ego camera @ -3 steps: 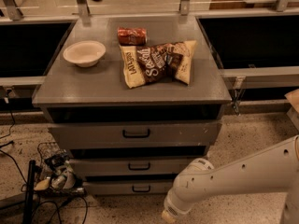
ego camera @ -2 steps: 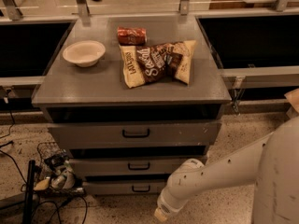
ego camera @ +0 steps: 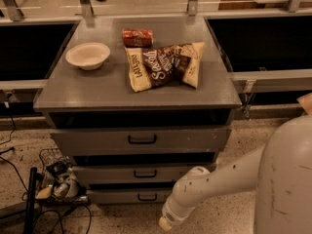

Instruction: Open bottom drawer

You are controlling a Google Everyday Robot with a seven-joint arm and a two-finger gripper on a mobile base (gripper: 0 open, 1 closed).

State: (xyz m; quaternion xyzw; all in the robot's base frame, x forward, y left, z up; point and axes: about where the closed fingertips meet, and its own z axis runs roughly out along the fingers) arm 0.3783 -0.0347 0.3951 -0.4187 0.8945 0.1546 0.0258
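Gripper low, near right end of bottom drawer.

High camera looks down at the cabinet front, end effector bottom centre.

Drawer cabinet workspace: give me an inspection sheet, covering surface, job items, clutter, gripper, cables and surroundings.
Surface: grey cabinet top, carrying loose items.
Job's things: bottom drawer, not pulled out; its handle is free.
Clutter: white bowl, red can and snack bag on top.
Grippers: gripper low by the floor, right of the bottom drawer's handle and not on it.
Cables: black cables on the floor at left.
Surroundings: wire basket beside the cabinet; speckled floor.
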